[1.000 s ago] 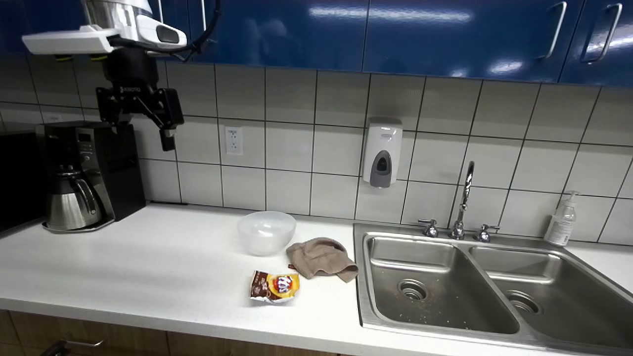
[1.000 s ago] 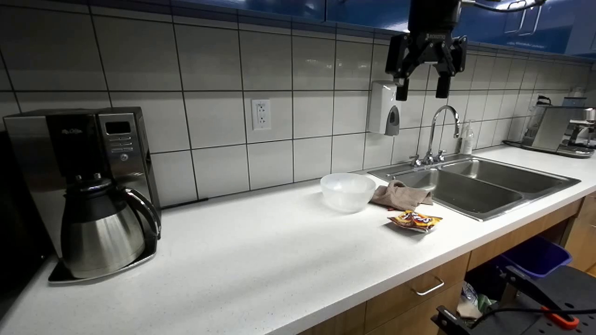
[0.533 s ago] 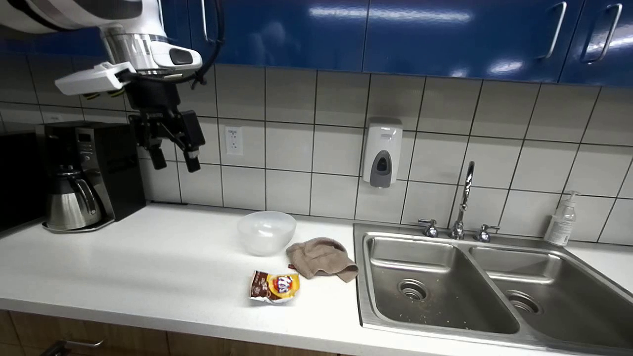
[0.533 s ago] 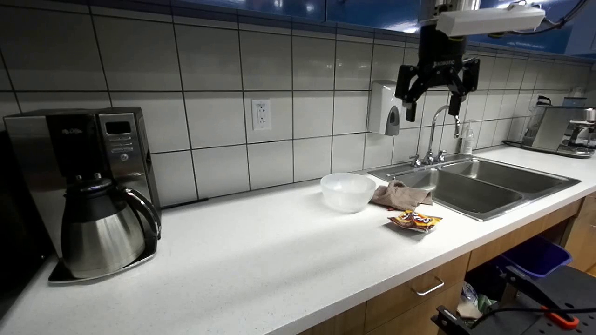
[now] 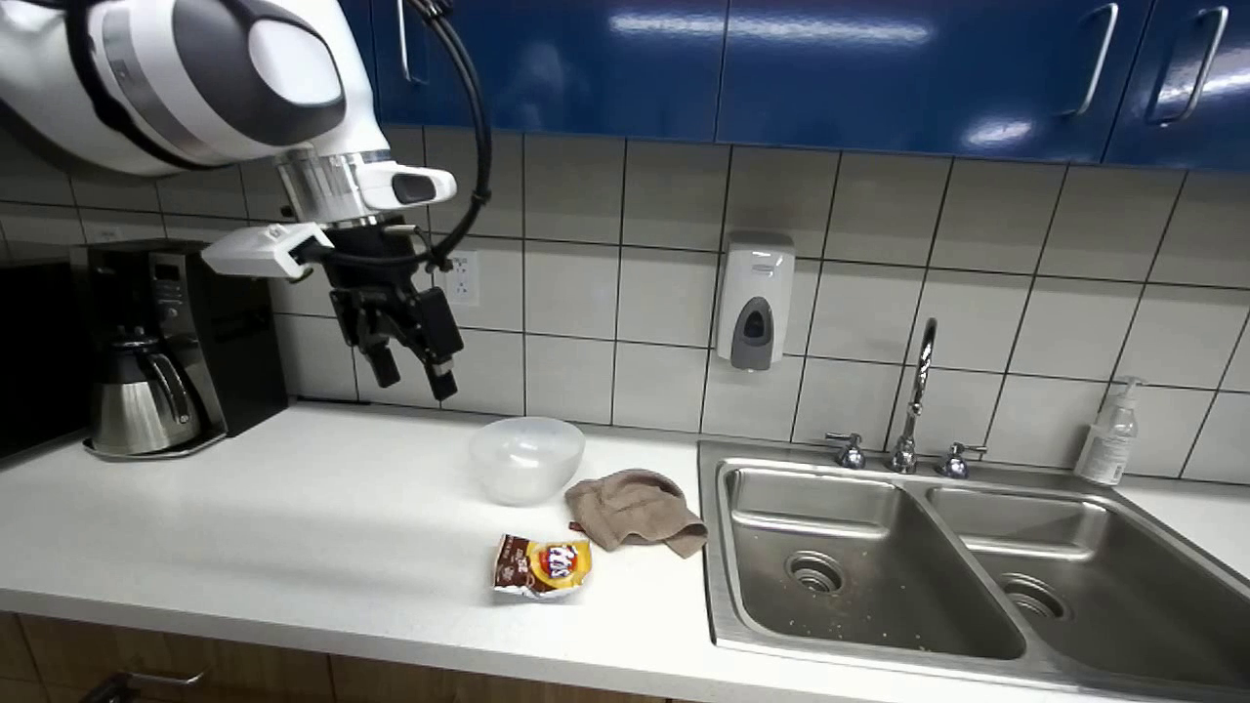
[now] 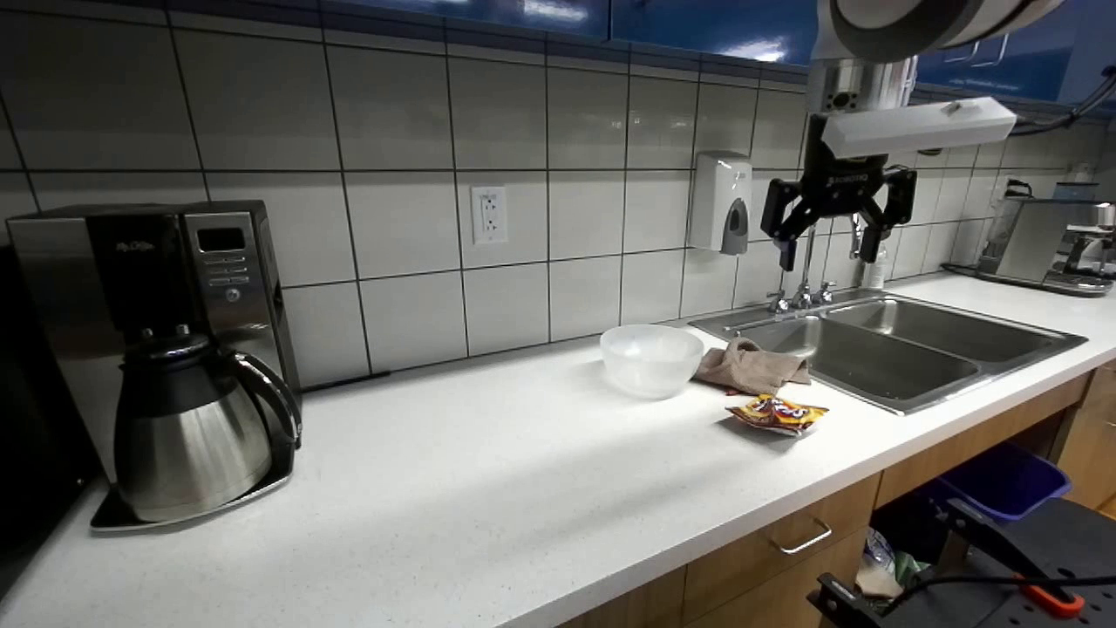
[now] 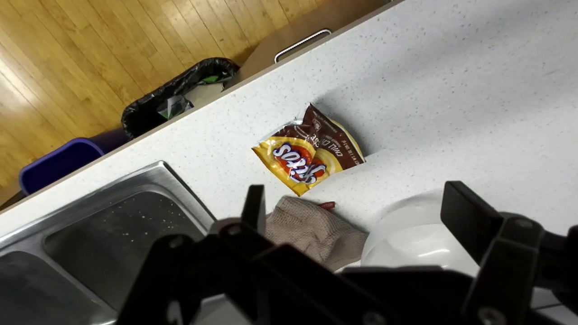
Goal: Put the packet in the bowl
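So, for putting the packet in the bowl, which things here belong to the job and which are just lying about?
For the job:
- packet
- bowl
- gripper

Just around:
- cloth
- coffee maker
- sink
- dispenser
- bottle

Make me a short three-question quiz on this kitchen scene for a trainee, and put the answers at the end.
1. Short answer: what lies between the bowl and the sink?
2. Multiple choice: how does the gripper stand? A, shut; B, open, above the countertop; C, open, down inside the sink.
3. True or false: the packet lies outside the bowl.

Key: 1, a brown cloth; 2, B; 3, true, it lies on the countertop.
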`<state>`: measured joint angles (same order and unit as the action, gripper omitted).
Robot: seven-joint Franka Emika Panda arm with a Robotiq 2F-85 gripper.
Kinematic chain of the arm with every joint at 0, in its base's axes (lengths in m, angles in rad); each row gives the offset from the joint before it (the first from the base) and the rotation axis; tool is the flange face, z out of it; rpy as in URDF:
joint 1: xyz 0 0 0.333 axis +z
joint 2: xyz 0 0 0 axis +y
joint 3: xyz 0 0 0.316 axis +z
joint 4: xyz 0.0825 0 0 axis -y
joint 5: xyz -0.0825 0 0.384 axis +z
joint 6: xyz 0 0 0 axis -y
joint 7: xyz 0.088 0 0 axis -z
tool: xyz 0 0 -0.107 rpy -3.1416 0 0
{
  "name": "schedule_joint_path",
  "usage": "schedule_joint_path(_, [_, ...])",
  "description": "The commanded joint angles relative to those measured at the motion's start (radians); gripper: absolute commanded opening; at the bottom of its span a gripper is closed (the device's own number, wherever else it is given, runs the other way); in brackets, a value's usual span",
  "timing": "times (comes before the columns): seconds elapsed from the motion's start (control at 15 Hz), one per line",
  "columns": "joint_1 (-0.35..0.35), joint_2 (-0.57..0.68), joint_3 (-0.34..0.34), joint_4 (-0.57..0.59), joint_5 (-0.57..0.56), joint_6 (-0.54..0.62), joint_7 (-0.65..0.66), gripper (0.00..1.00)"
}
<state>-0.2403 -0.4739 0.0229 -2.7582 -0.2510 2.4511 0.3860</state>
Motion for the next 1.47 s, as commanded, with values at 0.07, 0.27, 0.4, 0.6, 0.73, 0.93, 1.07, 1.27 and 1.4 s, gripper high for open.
schedule_joint_path(0.07, [-0.089, 0.146, 0.002, -0.002, -0.062, 0.184, 0.058, 1.00])
schedule_joint_path(0.27, [-0.128, 0.261, 0.001, 0.020, -0.098, 0.301, 0.088, 1.00])
schedule_joint_path(0.4, [-0.144, 0.336, -0.001, 0.041, -0.132, 0.361, 0.118, 1.00])
schedule_joint_path(0.6, [-0.147, 0.437, -0.018, 0.084, -0.212, 0.419, 0.186, 1.00])
schedule_joint_path(0.73, [-0.119, 0.504, -0.052, 0.127, -0.269, 0.440, 0.238, 1.00])
schedule_joint_path(0.93, [-0.134, 0.608, -0.044, 0.196, -0.347, 0.457, 0.319, 1.00])
schedule_joint_path(1.07, [-0.121, 0.672, -0.057, 0.239, -0.373, 0.463, 0.352, 1.00])
schedule_joint_path(1.27, [-0.099, 0.755, -0.091, 0.297, -0.424, 0.464, 0.410, 1.00])
schedule_joint_path(1.4, [-0.085, 0.799, -0.110, 0.328, -0.439, 0.463, 0.432, 1.00])
